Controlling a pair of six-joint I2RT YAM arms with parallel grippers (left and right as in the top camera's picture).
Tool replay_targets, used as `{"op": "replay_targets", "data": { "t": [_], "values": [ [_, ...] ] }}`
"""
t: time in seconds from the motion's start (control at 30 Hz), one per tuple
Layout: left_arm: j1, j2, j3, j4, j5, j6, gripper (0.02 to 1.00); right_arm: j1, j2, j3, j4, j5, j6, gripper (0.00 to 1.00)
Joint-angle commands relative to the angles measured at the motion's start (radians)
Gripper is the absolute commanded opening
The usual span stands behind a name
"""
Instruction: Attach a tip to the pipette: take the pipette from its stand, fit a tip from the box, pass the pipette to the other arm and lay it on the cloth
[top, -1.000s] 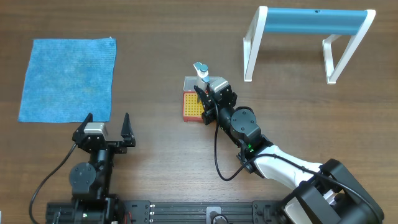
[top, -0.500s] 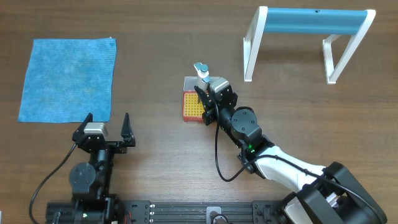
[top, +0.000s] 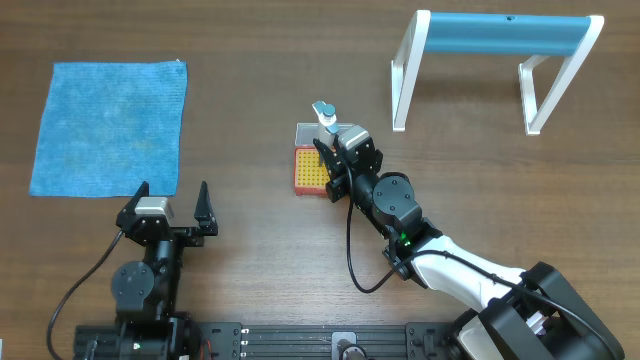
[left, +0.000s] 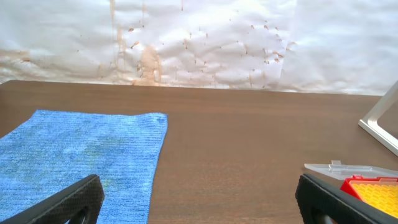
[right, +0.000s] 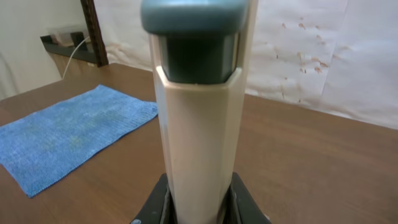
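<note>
A: What is the right gripper (top: 335, 160) doing?

B: It is clamped on the pipette (right: 199, 124). The two fingers (right: 163, 198) press the white body from either side, low down, and the pipette stands upright with its grey cap on top.

A: Where is that over the table (top: 250, 250)?

B: At the box (top: 310, 170) of tips in the middle. From above, the gripper sits at the box's right edge, with the pipette's cap just past its far side. The clear lid (left: 348, 169) lies open behind the box.

A: Is a tip on yet?

B: I cannot tell. The pipette's lower end is hidden under the gripper.

A: So how far along are we?

B: The stand (top: 500, 35) at the far right is bare, so the pick-up is done. I judge the tip-fitting step to be in hand. The hand-over and the laying down are not yet done.

A: And the left gripper (top: 170, 195)?

B: Spread wide with nothing in it, well above the table by its base, just off the cloth's (top: 110, 125) near right corner. The cloth lies flat at the far left with nothing on it, well apart from the pipette.
</note>
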Motion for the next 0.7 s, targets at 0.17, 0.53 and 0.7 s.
{"op": "replay_targets", "data": {
  "t": [0.17, 0.53, 0.7],
  "values": [
    [-0.003, -0.009, -0.001, -0.008, 0.007, -0.008, 0.996, 0.003, -0.022, -0.009, 0.018, -0.013, 0.003, 0.077],
    [-0.003, -0.009, -0.001, -0.008, 0.007, -0.008, 0.996, 0.003, -0.016, -0.008, 0.018, -0.012, 0.003, 0.077],
    [-0.003, -0.009, -0.001, -0.008, 0.007, -0.008, 0.996, 0.003, -0.012, -0.008, 0.019, -0.011, 0.003, 0.077]
  ]
}}
